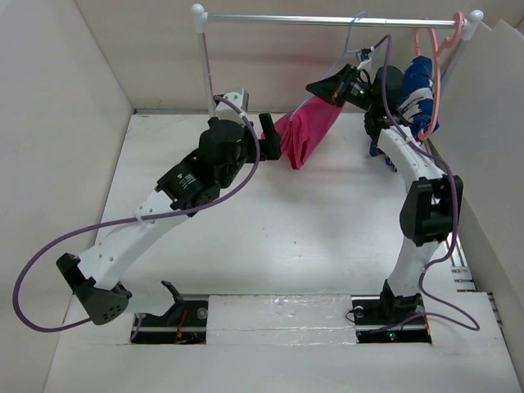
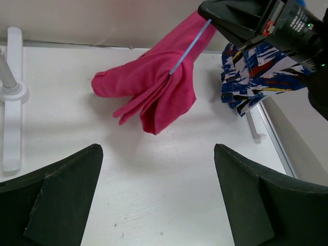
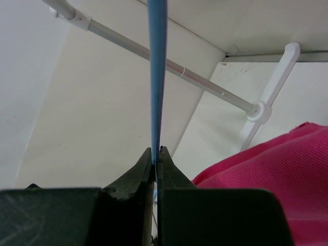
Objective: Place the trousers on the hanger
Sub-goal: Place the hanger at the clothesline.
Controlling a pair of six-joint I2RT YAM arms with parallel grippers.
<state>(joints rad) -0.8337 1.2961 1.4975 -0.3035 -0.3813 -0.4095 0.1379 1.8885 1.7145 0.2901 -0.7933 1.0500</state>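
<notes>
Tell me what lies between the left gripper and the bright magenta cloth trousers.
Only bare white table. In the left wrist view, nothing sits between the open left gripper and the bright magenta cloth trousers.

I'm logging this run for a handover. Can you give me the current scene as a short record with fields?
right gripper: shut on the hanger's thin bar
hanger: light blue, held raised above the table
trousers: magenta, hung over the hanger's bar, drooping in folds
left gripper: open, empty, facing the trousers, apart from them
rail: salmon-pink hanger and patterned garment hang at its right end
task state: trousers on the hanger; hanger in the right gripper's grip
</notes>
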